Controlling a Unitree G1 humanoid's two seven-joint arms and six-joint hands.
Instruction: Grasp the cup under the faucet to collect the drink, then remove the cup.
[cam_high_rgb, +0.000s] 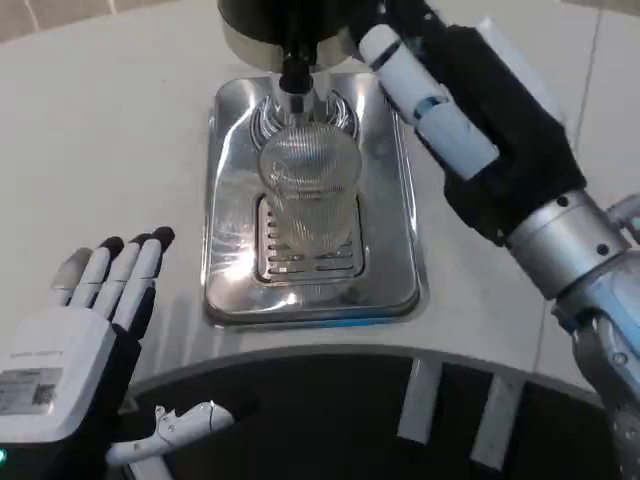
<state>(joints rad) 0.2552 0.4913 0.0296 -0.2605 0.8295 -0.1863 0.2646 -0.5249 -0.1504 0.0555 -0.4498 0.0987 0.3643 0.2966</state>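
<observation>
The clear ribbed cup (308, 190) stands on the steel drip tray (390, 270) under the faucet (294, 75), untouched; the left hand (95, 320) hovers open nearby, while the right hand (440, 95) reaches up, its fingertips cut off.

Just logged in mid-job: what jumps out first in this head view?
A clear ribbed cup stands on the shiny metal drip tray at the picture's centre, right beneath the black faucet. The right hand reaches in from the upper right toward the dispenser, beside the cup. The left hand hovers above the white table's edge at lower left, fingers stretched toward the tray.
</observation>
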